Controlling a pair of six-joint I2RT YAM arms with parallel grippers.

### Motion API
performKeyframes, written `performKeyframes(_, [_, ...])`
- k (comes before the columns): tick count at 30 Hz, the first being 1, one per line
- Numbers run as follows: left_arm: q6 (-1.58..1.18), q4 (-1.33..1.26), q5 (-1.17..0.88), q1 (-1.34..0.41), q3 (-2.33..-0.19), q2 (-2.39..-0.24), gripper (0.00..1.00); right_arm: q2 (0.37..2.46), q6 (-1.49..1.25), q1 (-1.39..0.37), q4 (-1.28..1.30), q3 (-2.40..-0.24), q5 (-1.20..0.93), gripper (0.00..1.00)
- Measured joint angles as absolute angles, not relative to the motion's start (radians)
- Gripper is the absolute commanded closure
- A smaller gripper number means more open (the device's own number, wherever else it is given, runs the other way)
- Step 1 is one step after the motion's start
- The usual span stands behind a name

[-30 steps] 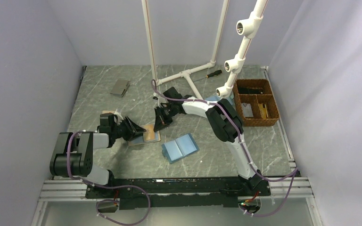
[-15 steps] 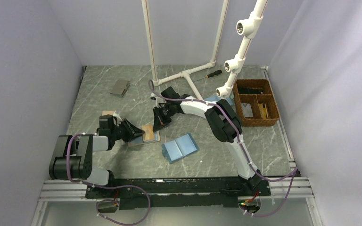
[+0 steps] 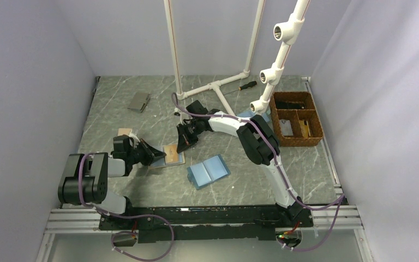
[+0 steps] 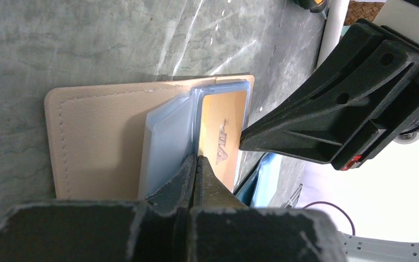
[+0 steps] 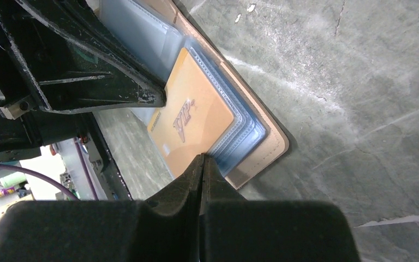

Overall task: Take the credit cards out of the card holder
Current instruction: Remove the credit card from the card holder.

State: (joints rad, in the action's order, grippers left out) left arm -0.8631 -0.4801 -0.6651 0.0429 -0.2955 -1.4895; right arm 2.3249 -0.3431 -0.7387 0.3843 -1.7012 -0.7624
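Lying open on the marbled table (image 3: 305,174) between the arms, the tan card holder (image 3: 169,154) has the right gripper (image 5: 203,161) resting on one edge, jaws together. The left gripper (image 4: 196,164), spread wide a second ago, has now closed at the edge of the orange card (image 4: 223,131) in the blue sleeves (image 4: 166,136); whether it truly pinches it is unclear, but the first pull looks near
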Motion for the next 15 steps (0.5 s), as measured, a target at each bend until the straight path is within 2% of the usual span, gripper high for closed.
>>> performKeyframes(15, [-0.833,-0.381,-0.673,0.052,-0.289,-1.355,1.0,2.337,-0.343,-0.707,0.4,-1.703,-0.767,1.0])
